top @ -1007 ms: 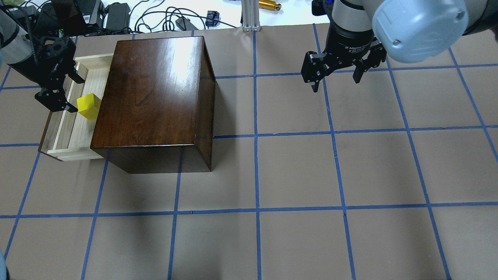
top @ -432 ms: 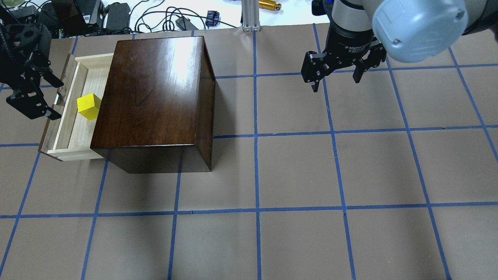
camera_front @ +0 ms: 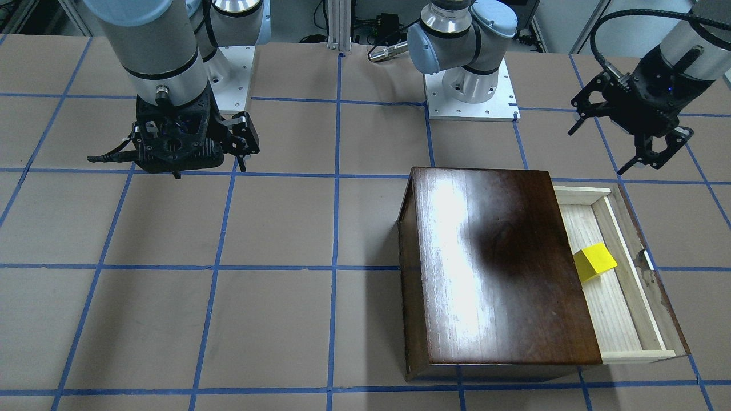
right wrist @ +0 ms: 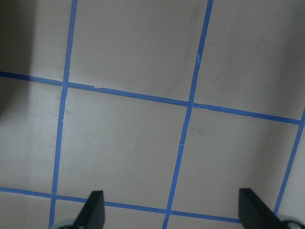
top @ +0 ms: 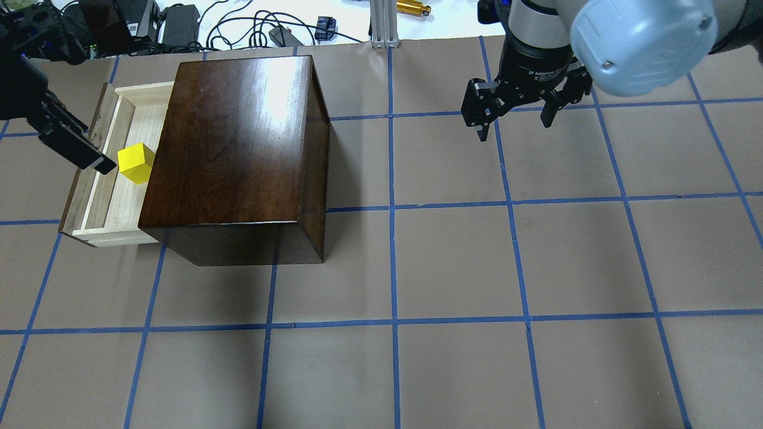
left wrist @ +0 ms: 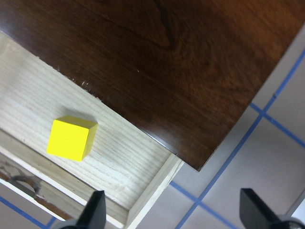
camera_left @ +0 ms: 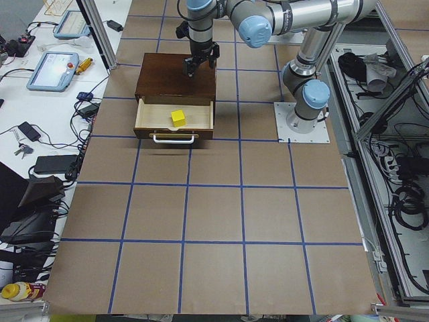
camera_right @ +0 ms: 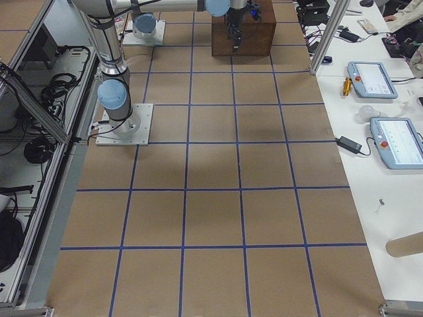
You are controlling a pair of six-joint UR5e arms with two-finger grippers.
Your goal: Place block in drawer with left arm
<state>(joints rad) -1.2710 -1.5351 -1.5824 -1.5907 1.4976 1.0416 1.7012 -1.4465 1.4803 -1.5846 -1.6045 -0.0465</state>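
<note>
Left tool (camera_front: 595, 152) has lifted off the drawer (top: 113, 205) and moved off toward its side edge since the earlier frame; jaws spread wide, nothing held. Block (top: 136, 163) hasn't shifted: flat on the drawer floor, just beside the box (top: 238, 137) edge. Release looks clean, placement reads as done, drawer open. Right tool (top: 514, 125), well apart across the worktop (top: 453, 262), unchanged, splayed and empty.

The overhead view looks down over the table (top: 453, 262); the front-facing one looks steeply down from the opposite side, both sharing the drawer (top: 119, 202). Side cameras stand far back; wrist cameras look down closely.
</note>
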